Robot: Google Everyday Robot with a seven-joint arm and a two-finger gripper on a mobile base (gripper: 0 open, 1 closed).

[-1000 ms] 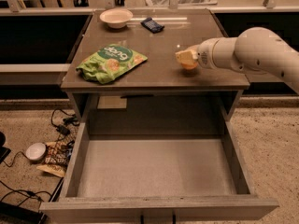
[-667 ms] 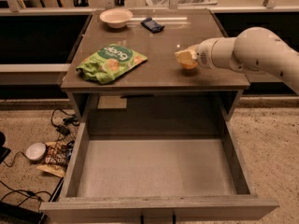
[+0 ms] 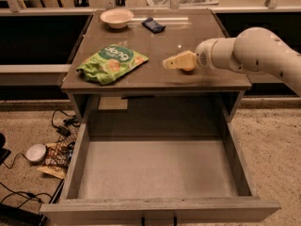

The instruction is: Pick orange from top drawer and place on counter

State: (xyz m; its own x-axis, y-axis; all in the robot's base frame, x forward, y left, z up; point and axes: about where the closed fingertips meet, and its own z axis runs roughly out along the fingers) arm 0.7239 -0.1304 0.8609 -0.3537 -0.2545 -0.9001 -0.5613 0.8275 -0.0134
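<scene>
My gripper (image 3: 175, 61) is over the right part of the counter (image 3: 155, 44), reaching in from the right on the white arm (image 3: 254, 51). Its cream fingers (image 3: 178, 59) lie low, close to the counter top, and are open over the orange (image 3: 190, 67), of which only a small part shows under them. The top drawer (image 3: 155, 171) is pulled fully open below the counter, and its grey floor is bare.
A green snack bag (image 3: 112, 62) lies on the counter's left part. A pale bowl (image 3: 116, 17) and a small dark packet (image 3: 153, 24) sit at the back. Cables and small clutter (image 3: 49, 152) lie on the floor left of the drawer.
</scene>
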